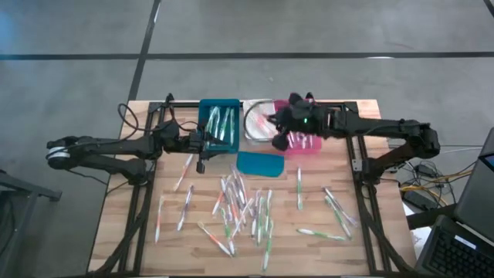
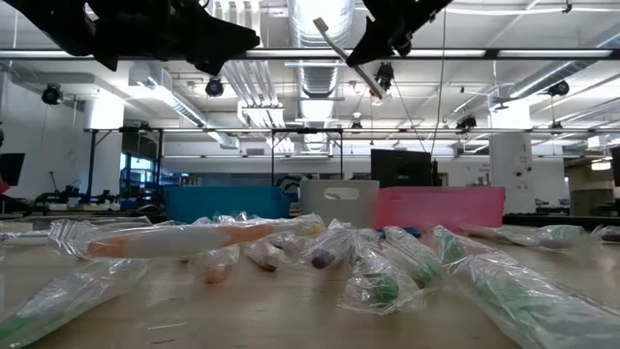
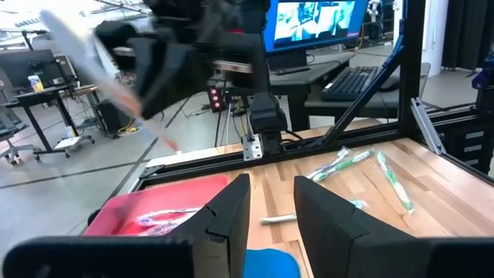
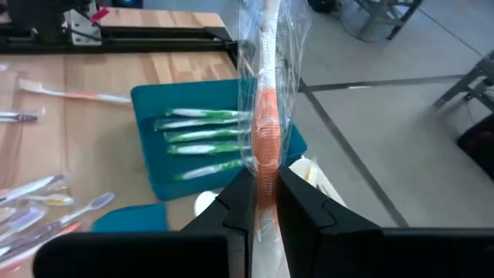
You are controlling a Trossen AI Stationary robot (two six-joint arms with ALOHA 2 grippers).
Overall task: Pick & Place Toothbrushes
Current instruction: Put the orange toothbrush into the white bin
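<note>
Several wrapped toothbrushes (image 1: pixel 239 205) lie scattered on the wooden table (image 1: pixel 363 247). My right gripper (image 4: pixel 262 193) hangs high over the white bin (image 1: pixel 256 123), shut on one orange-accented toothbrush (image 4: pixel 265 116) in a clear wrapper, which also shows in the low view (image 2: pixel 339 53). The teal bin (image 4: pixel 154 100) holds green toothbrushes (image 4: pixel 202 137). The pink bin (image 3: pixel 162 212) holds a few more. My left gripper (image 3: pixel 270 208) hovers level beside the teal bin (image 1: pixel 220 123), open, with nothing between its fingers. My right gripper pinches the toothbrush's orange middle part (image 4: pixel 265 166), wrapper included, between its two fingers. The fingers slant downward from the table's right side. The toothbrush is lifted clear, tilted, with one end reaching out past the fingertips (image 2: pixel 373 92).
A flat teal lid (image 1: pixel 260 163) lies on the table just in front of the bins. A black frame rail (image 3: pixel 255 150) runs along the table's edge. The three bins stand side by side at the far edge.
</note>
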